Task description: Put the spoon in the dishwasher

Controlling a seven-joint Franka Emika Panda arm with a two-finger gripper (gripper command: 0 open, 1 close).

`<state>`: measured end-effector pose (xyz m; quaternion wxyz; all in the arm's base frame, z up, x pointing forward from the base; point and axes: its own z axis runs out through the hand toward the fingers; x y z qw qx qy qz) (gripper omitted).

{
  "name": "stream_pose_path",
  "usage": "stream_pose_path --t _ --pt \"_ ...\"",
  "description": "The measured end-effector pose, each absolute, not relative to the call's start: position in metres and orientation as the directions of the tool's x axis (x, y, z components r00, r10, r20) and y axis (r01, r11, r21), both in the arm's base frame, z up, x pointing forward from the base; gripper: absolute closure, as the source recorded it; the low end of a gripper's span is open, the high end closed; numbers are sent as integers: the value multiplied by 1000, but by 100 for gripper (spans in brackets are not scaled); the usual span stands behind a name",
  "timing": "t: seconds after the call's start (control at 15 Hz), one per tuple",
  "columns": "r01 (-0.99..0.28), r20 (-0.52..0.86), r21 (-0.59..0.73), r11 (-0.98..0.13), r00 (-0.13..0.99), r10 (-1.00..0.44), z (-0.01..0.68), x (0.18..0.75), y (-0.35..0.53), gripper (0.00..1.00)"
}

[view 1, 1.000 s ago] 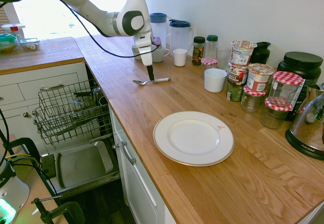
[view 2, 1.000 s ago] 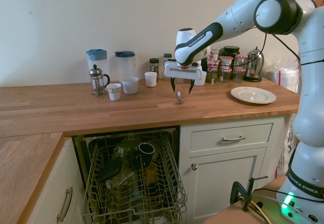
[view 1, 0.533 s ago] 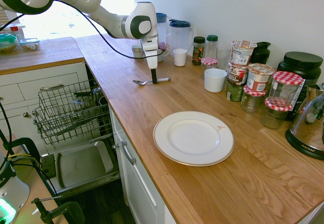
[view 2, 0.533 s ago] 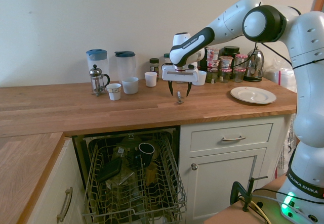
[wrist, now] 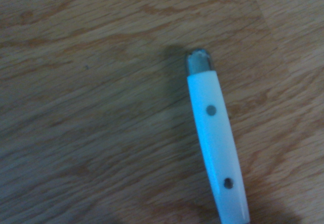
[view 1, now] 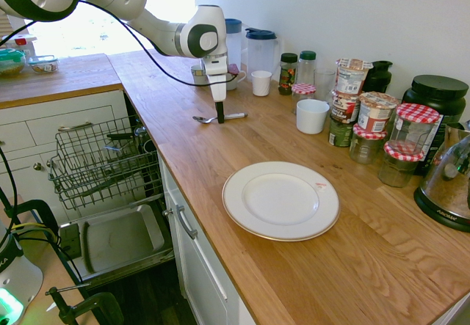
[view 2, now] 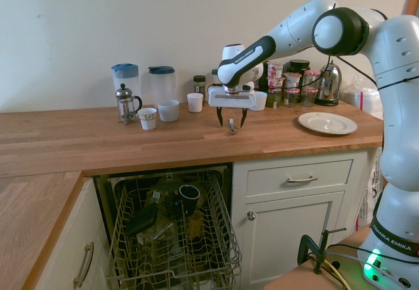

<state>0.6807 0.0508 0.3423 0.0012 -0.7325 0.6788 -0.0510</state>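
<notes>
The spoon (view 1: 219, 117) lies flat on the wooden counter (view 1: 242, 266), a bit back from the edge above the open dishwasher (view 2: 171, 228), and the gripper (view 2: 230, 124) hangs right over it w/ fingers spread wide, nothing held. Looks light, stiff and thin, prob. slick metal at the bowl, so it sits low and could skid or pivot when pinched. Best grab is across the pale handle (wrist: 215, 138), approx. mid-length, fingers down to the wood either side.
</notes>
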Motion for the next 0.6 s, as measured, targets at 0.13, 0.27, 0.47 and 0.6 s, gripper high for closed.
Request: stream_pose_path --t 0.13,0.27,0.47,0.6 --pt "-995 73 -55 -83 79 -994 341 679 54 100" --pt "-995 72 -50 -85 81 -994 341 678 56 100" --pt "-996 65 -45 -83 80 -995 338 679 57 100" --pt "-995 52 -46 -83 81 -995 337 680 58 100"
